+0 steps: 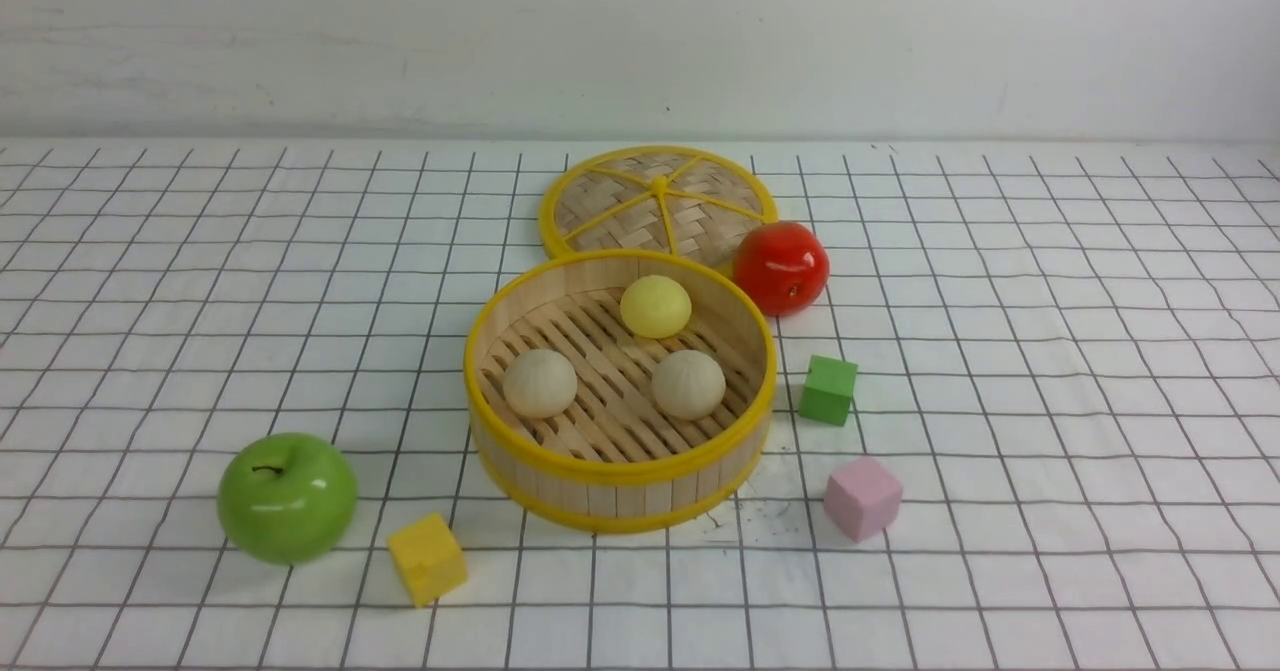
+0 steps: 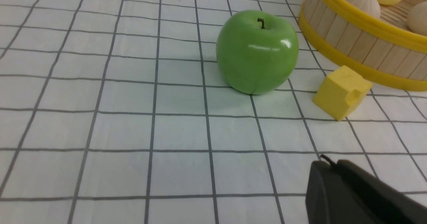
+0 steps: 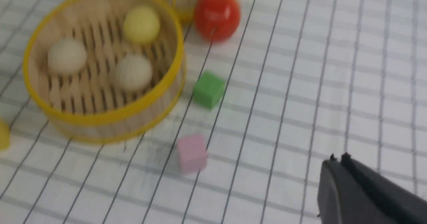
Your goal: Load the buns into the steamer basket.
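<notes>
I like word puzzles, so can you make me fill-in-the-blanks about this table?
The three buns sit inside the steamer ____.
The apple nearest the yellow cube is coloured ____.
The cube nearest the green cube is coloured ____.

Missing words: basket; green; pink.

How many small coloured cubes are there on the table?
3. The yellow cube is between the green apple and the basket, nearer the camera; the green cube is right of the basket; the pink cube is nearer than the green one.
</notes>
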You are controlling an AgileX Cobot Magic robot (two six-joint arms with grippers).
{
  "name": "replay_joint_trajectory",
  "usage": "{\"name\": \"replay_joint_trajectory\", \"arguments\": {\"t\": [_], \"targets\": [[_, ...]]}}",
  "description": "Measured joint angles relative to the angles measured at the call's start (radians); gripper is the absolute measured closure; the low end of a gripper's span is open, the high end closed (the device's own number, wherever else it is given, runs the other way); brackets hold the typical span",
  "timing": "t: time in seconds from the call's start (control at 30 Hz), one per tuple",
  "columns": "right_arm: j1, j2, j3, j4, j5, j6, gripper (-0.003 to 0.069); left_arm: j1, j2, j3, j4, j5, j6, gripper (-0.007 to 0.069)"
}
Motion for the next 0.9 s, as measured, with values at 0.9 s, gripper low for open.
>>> {"name": "replay_joint_trajectory", "arguments": {"t": [0.9], "targets": [[-0.267, -0.672, 0.792, 0.058, -0.176, 0.000, 0.0655, 0.000, 0.000, 0.000, 0.000, 0.000, 0.000, 0.0603]]}}
